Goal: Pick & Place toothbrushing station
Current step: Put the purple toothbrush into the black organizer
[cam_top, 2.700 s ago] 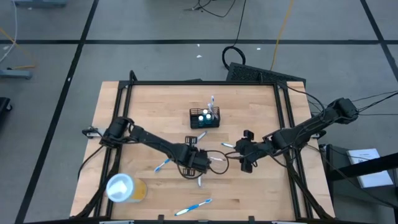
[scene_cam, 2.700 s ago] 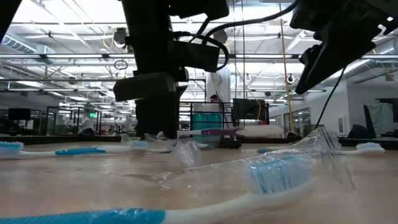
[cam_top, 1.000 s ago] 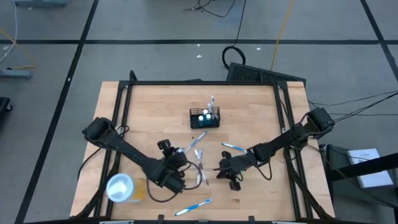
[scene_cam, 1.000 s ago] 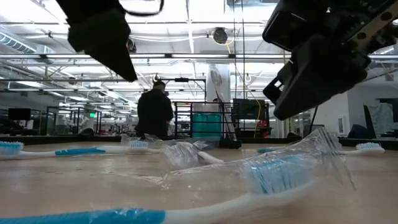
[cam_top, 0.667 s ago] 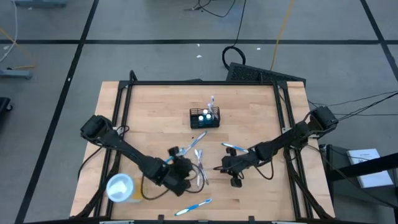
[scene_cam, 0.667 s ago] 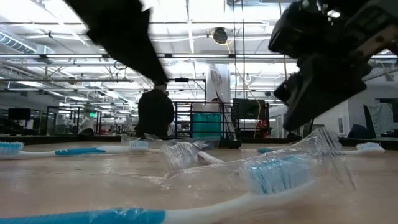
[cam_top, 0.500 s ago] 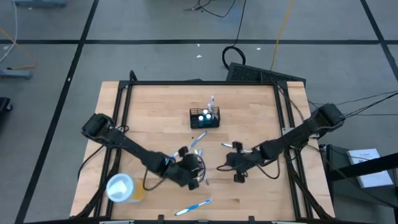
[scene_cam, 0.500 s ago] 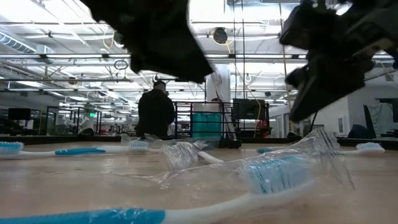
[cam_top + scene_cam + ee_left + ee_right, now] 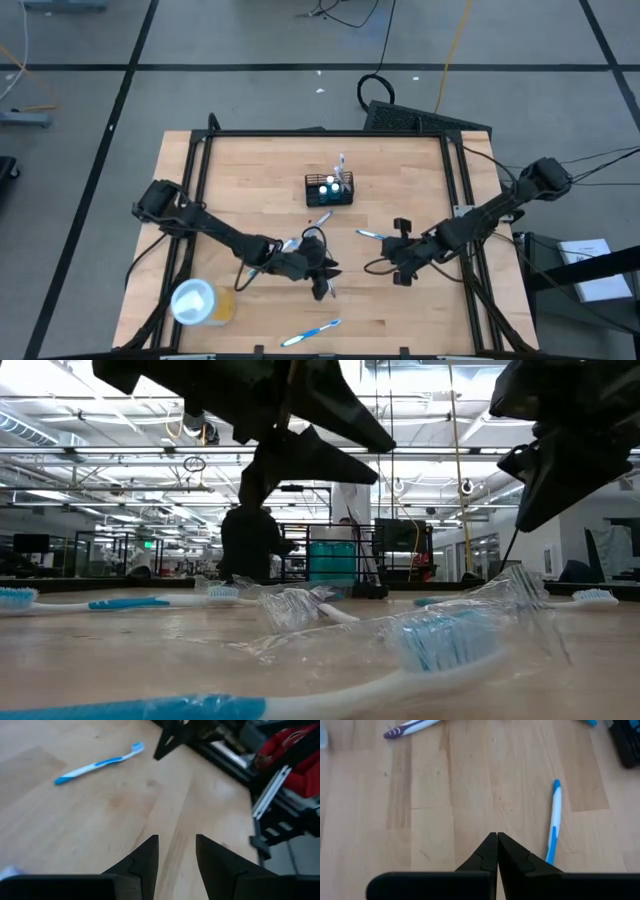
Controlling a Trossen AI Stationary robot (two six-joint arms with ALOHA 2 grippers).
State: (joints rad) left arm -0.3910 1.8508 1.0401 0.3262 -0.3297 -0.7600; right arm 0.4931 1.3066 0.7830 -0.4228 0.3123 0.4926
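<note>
Both grippers hover empty over the wooden table (image 9: 410, 165), well short of the small black wire-mesh holder (image 9: 329, 190).

We see the toothbrushing station standing upright near the table's far middle, with toothbrushes sticking up out of it. The left gripper (image 9: 322, 282) sits above the middle of the table among loose blue-and-white toothbrushes (image 9: 310, 333); its fingers (image 9: 142, 862) stand apart with bare wood between them, holding nothing. The right gripper (image 9: 398, 272) moves to its right, fingers (image 9: 492, 852) pressed together on nothing, a blue toothbrush (image 9: 553, 820) just beside it. A yellow cup with white lid (image 9: 200, 301) rests at the near left corner.
</note>
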